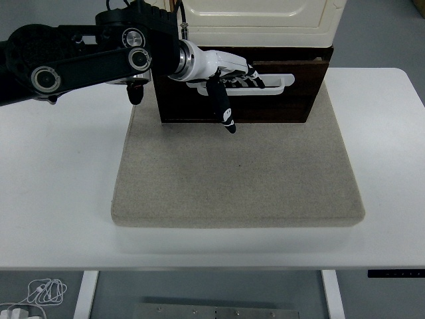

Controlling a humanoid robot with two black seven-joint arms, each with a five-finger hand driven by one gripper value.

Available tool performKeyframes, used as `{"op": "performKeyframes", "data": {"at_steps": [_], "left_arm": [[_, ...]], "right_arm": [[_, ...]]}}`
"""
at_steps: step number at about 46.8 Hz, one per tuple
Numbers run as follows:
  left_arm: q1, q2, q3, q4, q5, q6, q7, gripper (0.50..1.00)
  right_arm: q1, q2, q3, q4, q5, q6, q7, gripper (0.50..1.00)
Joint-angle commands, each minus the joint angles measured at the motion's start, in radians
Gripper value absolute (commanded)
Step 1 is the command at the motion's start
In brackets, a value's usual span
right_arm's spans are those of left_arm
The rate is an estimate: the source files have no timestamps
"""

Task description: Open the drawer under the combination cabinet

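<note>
White handle [269, 87] on dark drawer [265, 100] below cream cabinet [259, 20], gripped by left robot hand [229, 73], fingers curled around it.
</note>
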Motion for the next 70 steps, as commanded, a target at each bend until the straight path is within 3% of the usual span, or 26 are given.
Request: {"op": "performKeyframes", "data": {"at_steps": [1,70], "left_arm": [[-0.001,0.007,0.0,-0.013,-0.003,-0.002,0.0,1.0],[-0.014,0.062,-0.003,-0.134,-0.004,-0.046,0.008,1.0]], "right_arm": [[0.0,0.0,0.0,0.002,0.0,0.0,0.0,0.926],[0.0,0.0,0.0,0.0,0.0,0.0,0.0,0.926]]}}
